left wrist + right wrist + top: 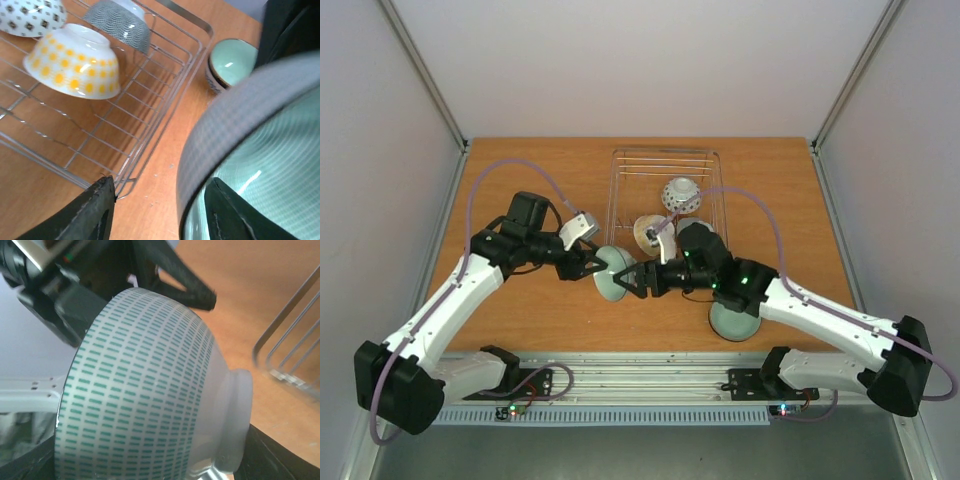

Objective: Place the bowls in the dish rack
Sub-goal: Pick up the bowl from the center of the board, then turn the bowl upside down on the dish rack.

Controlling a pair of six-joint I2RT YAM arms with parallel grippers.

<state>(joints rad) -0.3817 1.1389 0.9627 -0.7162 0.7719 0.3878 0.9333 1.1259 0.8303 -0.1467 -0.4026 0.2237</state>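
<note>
A pale green bowl with green dashes [611, 283] hangs above the table between both grippers, just in front of the wire dish rack [665, 152]. My right gripper [630, 280] is shut on the bowl [145, 380], with fingers at its rim and foot. My left gripper [594, 265] is open: in the left wrist view one finger [235, 215] is inside the bowl [270, 165] and the other [92, 212] stands apart outside the rim. A yellow-dotted bowl [75, 62], a grey-patterned bowl [120, 22] and a white dotted bowl [30, 15] lie in the rack [150, 125].
A stack of bowls topped by a green one [733, 320] sits on the table under my right arm, and also shows in the left wrist view [232, 62]. The rack's near corner [295, 340] is close to the held bowl. White walls enclose the table.
</note>
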